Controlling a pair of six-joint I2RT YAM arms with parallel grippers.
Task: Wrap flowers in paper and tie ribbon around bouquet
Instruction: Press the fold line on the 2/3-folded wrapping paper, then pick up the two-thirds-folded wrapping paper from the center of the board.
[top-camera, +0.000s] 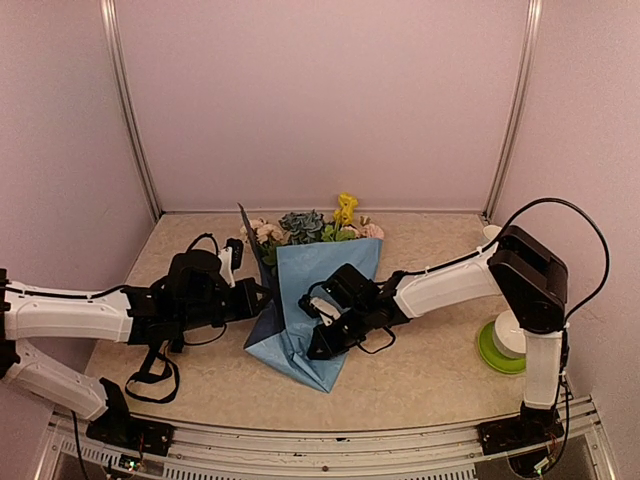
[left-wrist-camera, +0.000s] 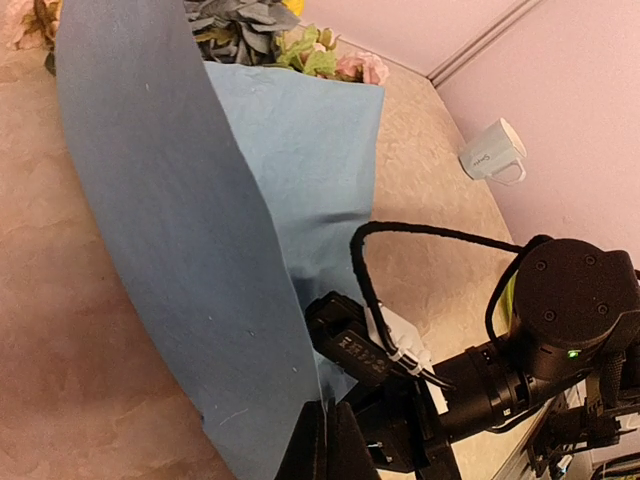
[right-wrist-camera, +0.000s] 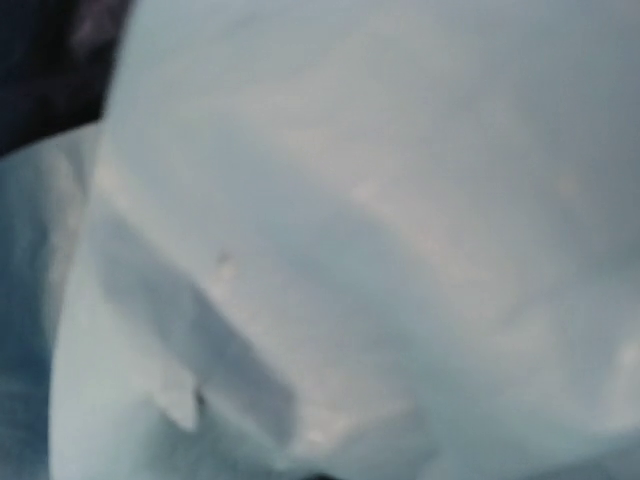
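The left pincer (top-camera: 268, 293), shut tight on the raised flap of the paper (top-camera: 330, 265) in mid-frame, should pull it slowly across the flowers (top-camera: 303, 225) while the right pincer (top-camera: 322, 343), also shut, presses the lower fold.

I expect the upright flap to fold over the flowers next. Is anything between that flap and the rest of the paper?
Yes. The right pincer lies on the light blue paper, just right of the raised flap that the left pincer holds up, so it sits in the fold's path.
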